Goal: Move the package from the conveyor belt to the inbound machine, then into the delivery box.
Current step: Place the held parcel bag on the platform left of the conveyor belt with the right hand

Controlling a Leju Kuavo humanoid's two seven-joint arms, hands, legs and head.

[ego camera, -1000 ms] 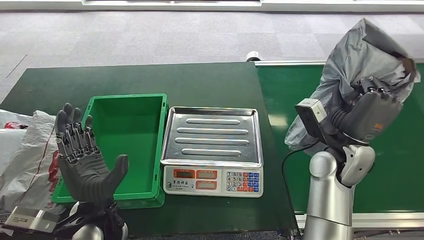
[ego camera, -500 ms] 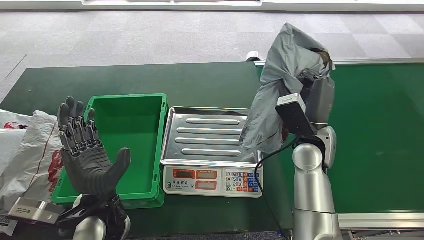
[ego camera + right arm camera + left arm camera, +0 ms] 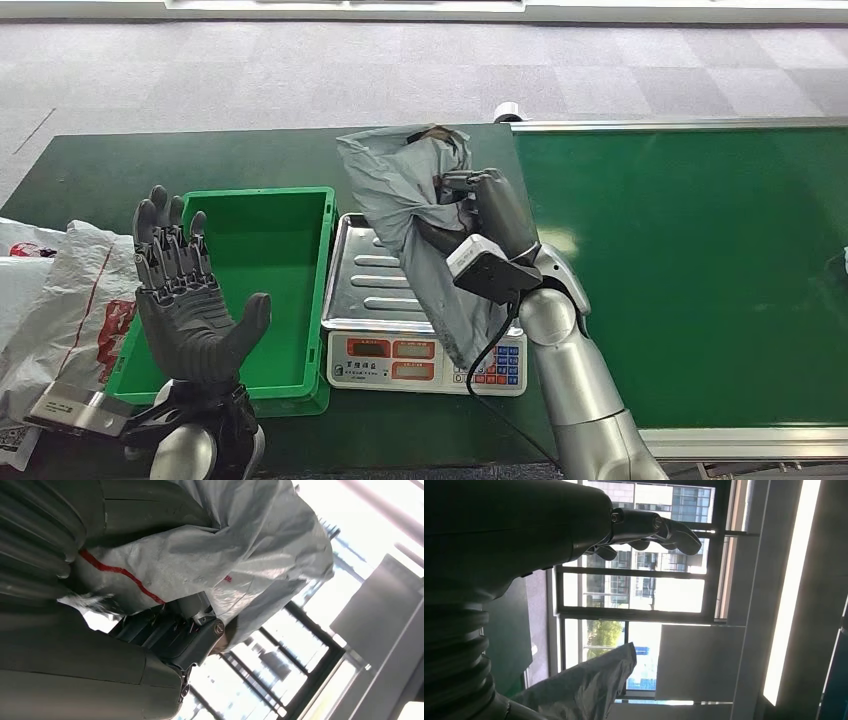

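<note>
A crumpled grey plastic package (image 3: 405,215) hangs over the steel pan of the scale (image 3: 378,275), held up by my right hand (image 3: 490,205), whose fingers grip its upper part. In the right wrist view the same package (image 3: 225,555) shows a red stripe and lies against my right hand (image 3: 165,635). The green box (image 3: 255,260) stands to the left of the scale. My left hand (image 3: 185,300) is raised, fingers up and spread, empty, near the front left corner of the box; in the left wrist view my left hand (image 3: 644,527) holds nothing.
The green conveyor belt (image 3: 700,270) runs along the right with a metal rim. White sacks (image 3: 55,300) lie at the left table edge. The scale's keypad and display (image 3: 425,360) face the front. Grey carpet lies beyond the dark green table (image 3: 250,155).
My right arm has swung left from over the belt, carrying the package until it hangs over the scale's pan. My left hand has stayed raised and open, shifting slightly right.
</note>
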